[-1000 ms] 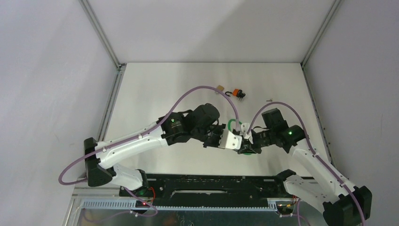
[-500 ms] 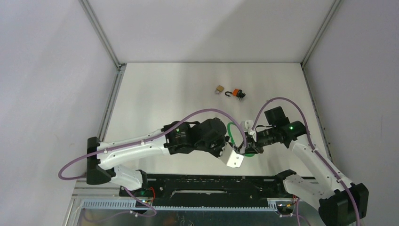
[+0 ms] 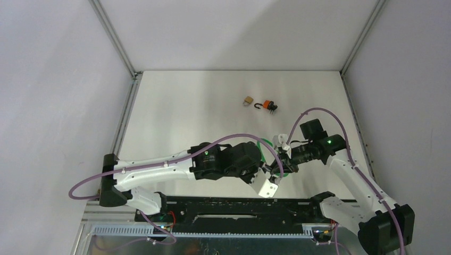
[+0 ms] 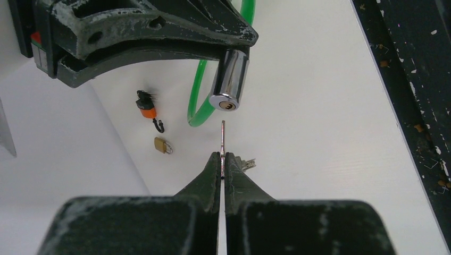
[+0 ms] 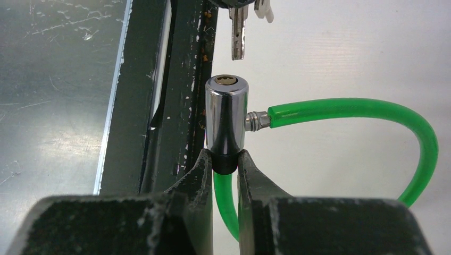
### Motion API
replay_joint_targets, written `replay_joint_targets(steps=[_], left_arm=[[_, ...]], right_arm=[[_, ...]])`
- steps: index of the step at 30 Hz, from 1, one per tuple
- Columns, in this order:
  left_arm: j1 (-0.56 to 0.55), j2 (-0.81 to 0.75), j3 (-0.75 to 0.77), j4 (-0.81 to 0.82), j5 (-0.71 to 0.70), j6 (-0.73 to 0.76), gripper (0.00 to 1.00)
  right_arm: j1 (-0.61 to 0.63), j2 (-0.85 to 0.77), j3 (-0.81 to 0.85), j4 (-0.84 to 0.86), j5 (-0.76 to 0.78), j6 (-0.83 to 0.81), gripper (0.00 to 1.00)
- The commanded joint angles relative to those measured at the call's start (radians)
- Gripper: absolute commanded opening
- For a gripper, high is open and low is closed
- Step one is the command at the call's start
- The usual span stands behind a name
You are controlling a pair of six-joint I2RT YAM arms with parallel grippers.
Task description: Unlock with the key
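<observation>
My right gripper (image 5: 225, 159) is shut on the black base of a chrome lock cylinder (image 5: 226, 117) with a green cable loop (image 5: 372, 109). Its keyhole end (image 5: 226, 81) faces the key. In the left wrist view the cylinder (image 4: 230, 79) hangs under the right gripper's fingers, keyhole towards me. My left gripper (image 4: 222, 155) is shut on a thin silver key (image 4: 223, 139), whose tip points at the keyhole with a small gap. In the right wrist view the key (image 5: 237, 32) shows just above the cylinder. From above, both grippers meet near the table's front (image 3: 277, 170).
A small brass padlock (image 3: 248, 100) and an orange-and-black lock (image 3: 266, 105) lie at the back of the table; both show in the left wrist view (image 4: 162, 145), (image 4: 147, 110). A spare key (image 4: 245, 162) dangles beside my left fingers. The black front rail (image 3: 239, 204) runs below the grippers.
My left gripper has turned, holding the key in front of the lock. My right gripper has shifted slightly with the lock.
</observation>
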State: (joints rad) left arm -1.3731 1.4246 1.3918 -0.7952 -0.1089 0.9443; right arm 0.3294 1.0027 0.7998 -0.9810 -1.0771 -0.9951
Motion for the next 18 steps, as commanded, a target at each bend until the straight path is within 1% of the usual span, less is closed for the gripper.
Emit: replay_joint_targets(steps=[1, 18], left_arm=[[-0.022, -0.012, 0.013, 0.027, -0.028, 0.028, 0.00], [-0.053, 0.013, -0.004, 0.041, -0.071, 0.057, 0.00]], right_arm=[[-0.012, 0.011, 0.052, -0.016, -0.057, -0.020, 0.00], [-0.016, 0.024, 0.058, -0.027, -0.066, -0.020, 0.00]])
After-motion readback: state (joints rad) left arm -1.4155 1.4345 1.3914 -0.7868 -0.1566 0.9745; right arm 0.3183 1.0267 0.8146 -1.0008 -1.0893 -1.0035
